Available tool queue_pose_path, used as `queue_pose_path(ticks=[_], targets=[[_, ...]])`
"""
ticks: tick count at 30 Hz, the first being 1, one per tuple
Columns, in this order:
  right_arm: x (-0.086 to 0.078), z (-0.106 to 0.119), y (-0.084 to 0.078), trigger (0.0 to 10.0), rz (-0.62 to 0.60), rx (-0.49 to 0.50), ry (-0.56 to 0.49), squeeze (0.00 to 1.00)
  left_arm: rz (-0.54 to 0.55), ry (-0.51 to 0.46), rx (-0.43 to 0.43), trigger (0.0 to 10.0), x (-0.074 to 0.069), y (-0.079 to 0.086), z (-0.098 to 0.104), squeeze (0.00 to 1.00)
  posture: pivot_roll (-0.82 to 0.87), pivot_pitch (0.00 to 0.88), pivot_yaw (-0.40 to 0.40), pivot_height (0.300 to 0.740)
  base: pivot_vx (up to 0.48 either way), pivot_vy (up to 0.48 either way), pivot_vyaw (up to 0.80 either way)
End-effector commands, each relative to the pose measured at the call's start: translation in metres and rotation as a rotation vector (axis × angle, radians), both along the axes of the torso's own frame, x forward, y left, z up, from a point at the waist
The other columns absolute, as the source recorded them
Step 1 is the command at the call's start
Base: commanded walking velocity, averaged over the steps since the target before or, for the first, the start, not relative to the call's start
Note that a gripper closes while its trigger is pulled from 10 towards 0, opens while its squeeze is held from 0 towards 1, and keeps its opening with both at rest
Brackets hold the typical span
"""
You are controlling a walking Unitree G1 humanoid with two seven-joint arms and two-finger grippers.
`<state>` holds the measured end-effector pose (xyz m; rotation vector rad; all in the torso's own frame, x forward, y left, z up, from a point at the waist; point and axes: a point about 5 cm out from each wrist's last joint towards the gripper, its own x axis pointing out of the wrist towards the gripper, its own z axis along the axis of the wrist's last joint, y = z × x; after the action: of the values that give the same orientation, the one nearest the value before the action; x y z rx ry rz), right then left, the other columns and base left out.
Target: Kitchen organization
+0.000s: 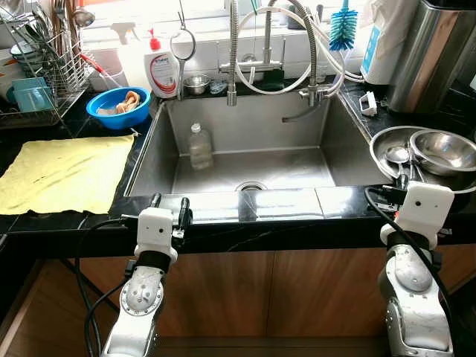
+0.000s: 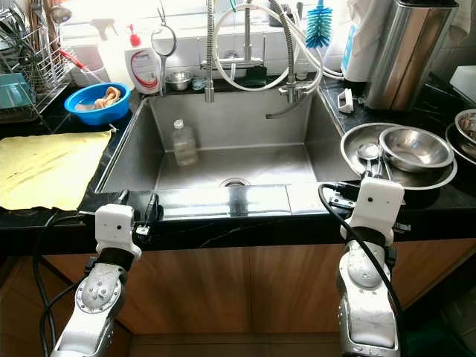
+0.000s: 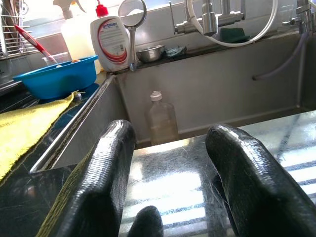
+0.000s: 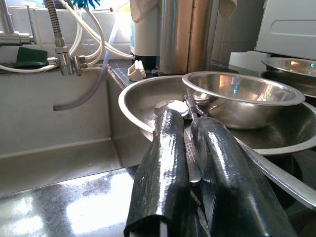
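At the counter's right end, my right claw (image 4: 190,148) clenches a spoon (image 4: 170,107), its handle running straight ahead to the bowls (image 4: 237,98); left claw (image 3: 173,163) released.

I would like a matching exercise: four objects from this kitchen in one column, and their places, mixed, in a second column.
1. plastic bottle
2. blue bowl
3. yellow cloth
4. small steel bowl

a. spread on the counter left of the sink
b. inside a larger steel bowl
c. upright in the sink
d. beside the dish rack

Pairs: 1-c, 2-d, 3-a, 4-b
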<state>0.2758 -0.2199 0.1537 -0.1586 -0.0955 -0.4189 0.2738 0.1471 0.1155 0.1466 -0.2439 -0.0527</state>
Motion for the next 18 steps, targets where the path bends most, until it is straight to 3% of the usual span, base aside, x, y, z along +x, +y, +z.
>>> queue_pose_path(ticks=[1, 4, 9, 10, 11, 18], targets=[[0.004, 0.001, 0.004, 0.0, 0.020, 0.020, 0.003, 0.00, -0.002, 0.018, 0.013, 10.0, -0.001, 0.000, -0.003, 0.00, -0.12, 0.000, 0.056, 0.740, 0.000, 0.000, 0.00], [0.007, 0.014, 0.013, 0.0, 0.096, 0.046, -0.093, 0.00, 0.001, 0.019, 0.014, 10.0, -0.001, 0.002, -0.004, 0.00, -0.12, 0.000, 0.056, 0.740, 0.000, 0.000, 0.00], [0.007, 0.019, 0.016, 0.0, 0.109, 0.051, -0.127, 0.00, 0.002, 0.020, 0.014, 10.0, -0.001, 0.002, -0.004, 0.00, -0.12, 0.000, 0.056, 0.740, 0.000, 0.000, 0.00], [0.007, 0.020, 0.016, 2.1, 0.113, 0.051, -0.134, 0.00, 0.002, 0.020, 0.014, 10.0, -0.001, 0.002, -0.004, 0.00, -0.12, 0.000, 0.056, 0.740, 0.000, 0.000, 0.00], [0.008, 0.022, 0.017, 10.0, 0.121, 0.051, -0.144, 0.00, 0.001, 0.020, 0.014, 10.0, -0.001, 0.001, -0.004, 0.00, -0.12, 0.000, 0.056, 0.740, 0.000, 0.000, 0.00], [0.008, 0.027, 0.015, 10.0, 0.122, 0.008, -0.169, 0.00, 0.005, 0.021, 0.013, 10.0, -0.001, 0.002, -0.005, 0.00, -0.13, 0.000, 0.055, 0.740, 0.000, 0.000, 0.00]])
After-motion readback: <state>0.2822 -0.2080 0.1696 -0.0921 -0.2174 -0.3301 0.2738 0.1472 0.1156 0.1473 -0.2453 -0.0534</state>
